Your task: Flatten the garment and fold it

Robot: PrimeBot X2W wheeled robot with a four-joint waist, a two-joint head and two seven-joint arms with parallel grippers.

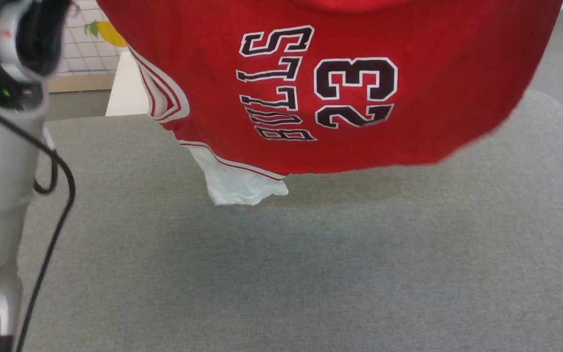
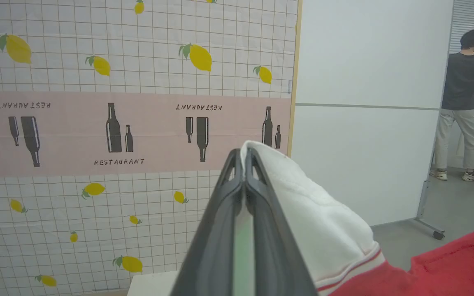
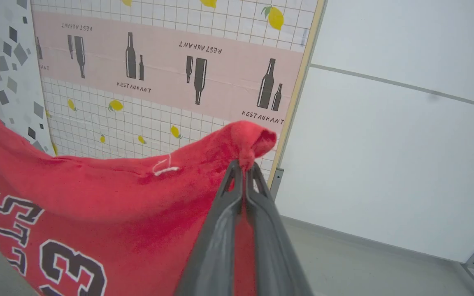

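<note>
The garment, a red jersey tee with black "BULLS 23" print facing me, hangs in the air above the grey table. A white sleeve dangles from its lower left. In the left wrist view my left gripper is shut on the other white sleeve, which drapes over its right finger. In the right wrist view my right gripper is shut on a bunched red edge of the garment, which spreads away to the left. My left arm rises along the head view's left edge.
A black cable loops beside my left arm. Behind the table stand a lemon-and-bottle patterned screen and a white partition. A person stands far off at the right, facing away. A small white surface lies beyond the table.
</note>
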